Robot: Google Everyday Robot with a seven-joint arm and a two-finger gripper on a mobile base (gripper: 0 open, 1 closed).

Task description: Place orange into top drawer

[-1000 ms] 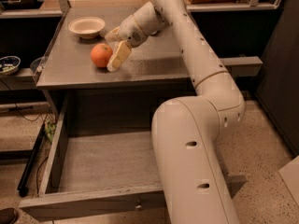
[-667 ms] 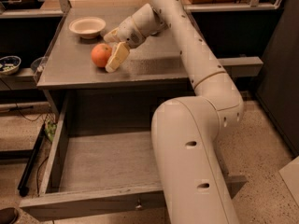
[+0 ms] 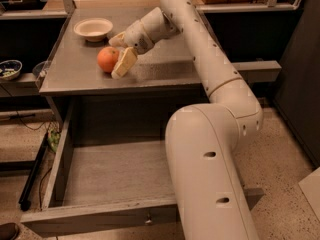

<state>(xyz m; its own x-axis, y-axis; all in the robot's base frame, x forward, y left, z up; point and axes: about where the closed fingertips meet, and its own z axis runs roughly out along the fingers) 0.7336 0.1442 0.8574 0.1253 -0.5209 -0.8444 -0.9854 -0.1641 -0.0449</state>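
Closure on the fruit looks like the step in hand. The round, shiny orange-red orange sits on the flat grey tabletop in the upper left of the frame. The arm's cream two-finger gripper is down at it, spread, not clenched. One finger lies against the fruit's right side, and the other stands behind it, seemingly a little apart.

To do this well, I would centre the orange between the fingers before squeezing, since a round, smooth skin will likely roll or squirt out of an off-centre pinch. The squeeze should be firm but gentle. The lift should go straight up to clear the table edge. Then the fruit should be carried toward the bottom of the frame and lowered well inside the drawer walls before release, so it does not roll off or drop hard.

The wide, shallow grey wooden top drawer stands pulled out in the lower left, its small metal knob on the front panel. Its visible floor holds nothing, though the arm hides the right part. The shallow cream bowl behind the orange looks empty. A small patterned dish at the far left edge holds something I cannot make out.
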